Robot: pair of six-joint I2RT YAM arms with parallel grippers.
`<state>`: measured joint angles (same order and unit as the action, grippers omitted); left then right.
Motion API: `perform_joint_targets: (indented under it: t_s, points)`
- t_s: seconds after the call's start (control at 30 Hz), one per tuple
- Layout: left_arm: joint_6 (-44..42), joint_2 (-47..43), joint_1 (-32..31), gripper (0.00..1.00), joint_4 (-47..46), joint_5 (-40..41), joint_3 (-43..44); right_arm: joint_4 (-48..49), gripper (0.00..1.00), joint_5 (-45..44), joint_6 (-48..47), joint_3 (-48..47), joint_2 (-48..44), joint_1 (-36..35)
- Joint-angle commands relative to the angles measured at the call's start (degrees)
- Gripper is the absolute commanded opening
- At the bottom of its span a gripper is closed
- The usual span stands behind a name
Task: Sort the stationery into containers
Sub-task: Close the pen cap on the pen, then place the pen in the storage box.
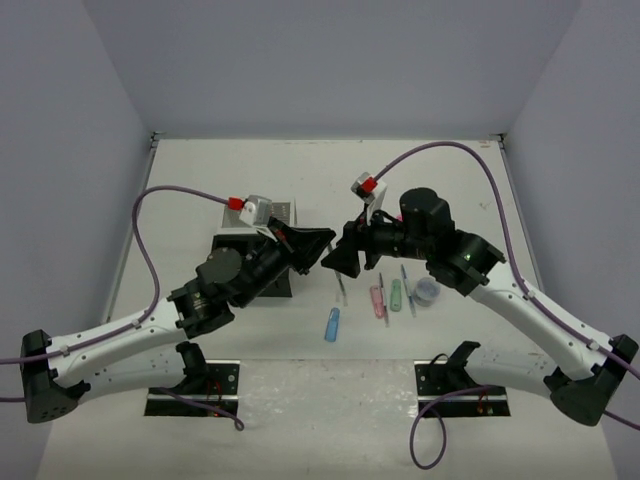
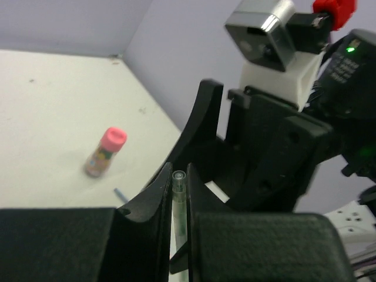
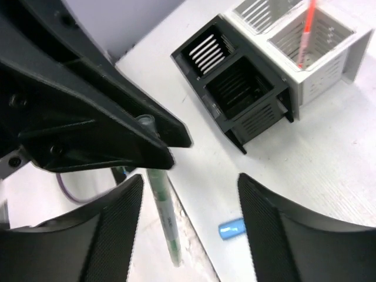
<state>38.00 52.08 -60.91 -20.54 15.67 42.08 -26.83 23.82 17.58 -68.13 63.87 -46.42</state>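
Observation:
My left gripper (image 1: pixel 322 246) (image 2: pixel 178 177) is shut on a clear pen with green ink (image 2: pixel 179 205) (image 1: pixel 341 291), which hangs tip-down below the jaws (image 3: pixel 162 218). My right gripper (image 1: pixel 346 258) (image 3: pixel 189 187) is open, facing the left gripper, its fingers (image 3: pixel 114 232) either side of the hanging pen without touching it. A blue capsule-shaped piece (image 1: pixel 331 324) (image 3: pixel 232 229), a pink pen (image 1: pixel 378 301), a green pen (image 1: pixel 396 294), a blue pen (image 1: pixel 408 290) and a round blue-grey tub (image 1: pixel 427 290) lie on the table. A pink-capped bottle (image 2: pixel 106 151) stands further off.
The organiser (image 3: pixel 238 88) has two black compartments joined to two white mesh ones (image 3: pixel 329 44); an orange pen (image 3: pixel 306 32) stands in one mesh compartment. In the top view the organiser (image 1: pixel 281 212) is mostly hidden behind the left arm. Purple cables arch over both arms.

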Motion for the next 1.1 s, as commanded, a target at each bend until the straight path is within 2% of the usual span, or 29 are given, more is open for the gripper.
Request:
perform_joint_targets:
  t_s: [0.0, 0.03, 0.17, 0.27, 0.33, 0.37, 0.4, 0.53, 0.57, 0.73, 0.93, 1.07]
  points:
    - [-9.1, 1.5, -1.13, 0.0, 16.88, 12.28, 9.23, 13.28, 0.92, -2.34, 1.81, 6.41, -5.74, 2.12]
    - [-10.36, 2.35, -1.05, 0.0, 17.33, 14.83, 10.54, 12.97, 0.99, -3.23, 2.49, 7.41, -6.59, 2.12]
    - [-12.58, 8.66, 0.06, 0.0, 19.55, 26.87, 16.83, 9.0, 0.99, -14.05, 4.72, 10.72, -11.91, 2.12]
    - [-12.16, 14.55, 4.24, 0.0, 23.78, 37.76, 20.14, 4.9, 0.99, -19.98, 6.71, 11.87, -16.31, 2.12]
    - [-10.74, 16.17, 8.96, 0.0, 22.75, 42.31, 20.71, 4.02, 0.99, -21.86, 7.82, 14.15, -20.69, 2.12]
    - [-10.66, 16.69, 10.87, 0.0, 22.24, 42.26, 20.11, 4.33, 0.99, -21.62, 7.91, 14.36, -20.94, 2.12]
    - [-12.14, 17.16, 13.19, 0.0, 17.56, 41.52, 18.17, 4.33, 0.99, -20.79, 7.96, 16.16, -23.03, 2.12]
    - [-21.05, 18.65, 17.82, 0.0, -11.48, 40.84, 6.68, 3.22, 0.99, -19.98, 8.76, 19.5, -27.4, 2.12]
    - [-22.41, 19.51, 18.85, 0.0, -15.15, 40.05, 5.67, 3.07, 0.99, -20.17, 9.45, 20.29, -27.96, 2.12]
    - [-22.16, 22.94, 21.99, 0.0, -18.74, 36.91, 4.87, 5.23, 0.99, -18.61, 12.61, 24.96, -29.94, 2.12]
    - [-22.04, 25.25, 22.78, 0.0, -22.48, 38.09, 0.68, 7.19, 0.99, -16.9, 13.1, 27.27, -28.44, 2.12]
    - [-19.33, 26.11, 23.37, 0.0, -19.88, 37.19, 0.23, 9.14, 0.99, -15.59, 13.41, 27.91, -26.83, 2.12]
